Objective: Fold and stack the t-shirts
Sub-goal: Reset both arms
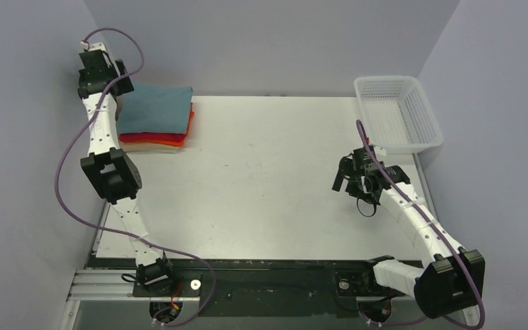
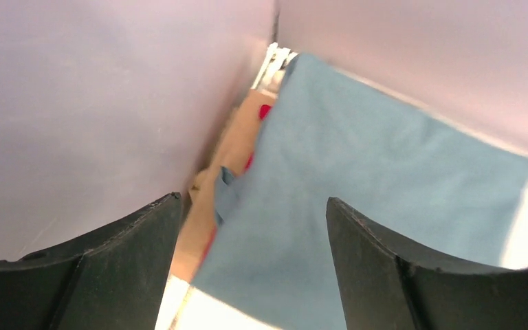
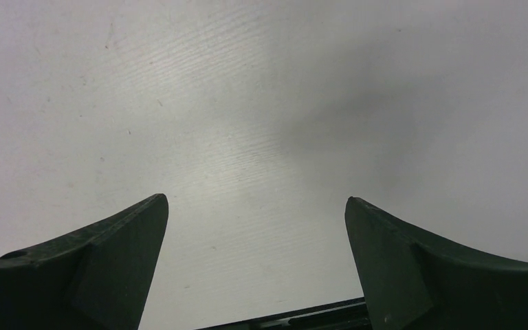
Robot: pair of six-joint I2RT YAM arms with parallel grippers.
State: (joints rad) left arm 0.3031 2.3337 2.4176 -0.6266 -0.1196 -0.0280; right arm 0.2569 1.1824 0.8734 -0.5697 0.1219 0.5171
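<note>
Overhead view of the white table (image 1: 268, 179). At 2 o'clock stands a white mesh basket (image 1: 399, 113). At 10 o'clock lies the folded stack, with the teal-blue t-shirt (image 1: 157, 108) on top of the red t-shirt (image 1: 144, 138), orange t-shirt (image 1: 190, 124) and beige t-shirt (image 2: 234, 148). At the stack's left edge, the left gripper (image 2: 251, 206) has its fingers wide and holds nothing. At 3 o'clock, over bare table, the right gripper (image 3: 256, 203) also has its fingers wide and is empty.

Four folded t-shirts (image 1: 155, 108), one white mesh basket (image 1: 423, 110), two robot arms (image 1: 103, 141).
</note>
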